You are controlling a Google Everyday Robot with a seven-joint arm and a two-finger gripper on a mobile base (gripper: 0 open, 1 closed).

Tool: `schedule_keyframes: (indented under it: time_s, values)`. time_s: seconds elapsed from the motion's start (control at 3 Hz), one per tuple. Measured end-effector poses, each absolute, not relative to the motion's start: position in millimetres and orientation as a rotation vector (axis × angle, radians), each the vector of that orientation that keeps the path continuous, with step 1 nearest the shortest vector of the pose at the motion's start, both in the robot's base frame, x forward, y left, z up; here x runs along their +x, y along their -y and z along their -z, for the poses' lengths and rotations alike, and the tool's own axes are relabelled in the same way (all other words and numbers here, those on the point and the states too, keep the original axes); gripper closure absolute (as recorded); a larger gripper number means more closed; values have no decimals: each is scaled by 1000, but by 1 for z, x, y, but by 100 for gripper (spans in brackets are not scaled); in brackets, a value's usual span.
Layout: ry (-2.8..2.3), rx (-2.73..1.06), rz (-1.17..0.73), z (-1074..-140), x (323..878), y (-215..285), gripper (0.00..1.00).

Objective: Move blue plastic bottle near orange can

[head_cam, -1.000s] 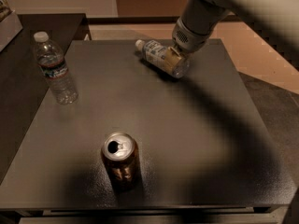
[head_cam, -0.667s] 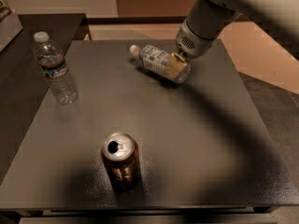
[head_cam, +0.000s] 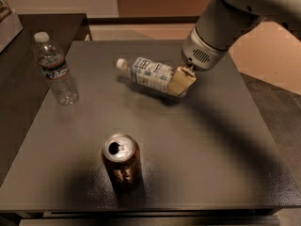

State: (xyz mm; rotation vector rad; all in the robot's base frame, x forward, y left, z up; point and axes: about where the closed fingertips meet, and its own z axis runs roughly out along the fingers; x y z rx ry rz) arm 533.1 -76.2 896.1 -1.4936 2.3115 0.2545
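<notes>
The blue plastic bottle (head_cam: 149,74) lies on its side with its white cap pointing left, over the far middle of the dark table (head_cam: 211,145). My gripper (head_cam: 181,82) is shut on the bottle's base end, and its tan fingers (head_cam: 178,81) clasp it from the right. The bottle casts a shadow below it and seems to be held just off the table. The orange can (head_cam: 121,163) stands upright near the table's front edge, well in front of the bottle and a little to its left.
A taller clear ribbed water bottle (head_cam: 55,69) stands upright at the table's left edge. A lower dark side table (head_cam: 28,32) adjoins on the left, with a pale object (head_cam: 7,20) at its far corner. The floor lies to the right.
My gripper has carried the blue plastic bottle from the far right of the table leftward and toward the front, closer to the orange can. The can and the water bottle have not moved.
</notes>
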Motion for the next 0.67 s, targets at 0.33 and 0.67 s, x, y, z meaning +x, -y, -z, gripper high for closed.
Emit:
schedule_keyframes:
  time_s: [0.33, 0.67]
  values:
    - [-2291, -1571, -290, -897, 497, 69, 100]
    - [-2312, -1634, -325, -891, 462, 64, 100]
